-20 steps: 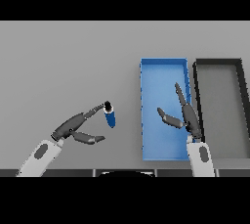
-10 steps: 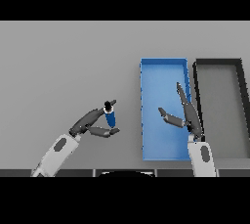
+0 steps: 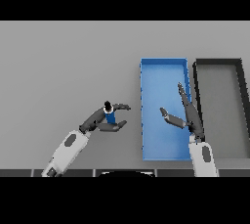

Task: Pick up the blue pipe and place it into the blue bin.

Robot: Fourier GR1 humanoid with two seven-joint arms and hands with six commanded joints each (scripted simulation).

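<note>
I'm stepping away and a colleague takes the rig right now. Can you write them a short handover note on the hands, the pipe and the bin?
Left hand: fingers curled round the short blue pipe with a dark end, over the grey table, left of the bin.
Right hand: open, fingers straight, holding nothing, above the right part of the rectangular blue bin.
A dark grey bin sits right of the blue one.
Under way: closing on the pipe.
Left: carry it right over the blue bin's rim and release it inside.

Grey table (image 3: 63, 66): bears a blue bin (image 3: 144, 120) right of centre and a black bin (image 3: 242, 105) just beside it, further right, long sides parallel.
</note>
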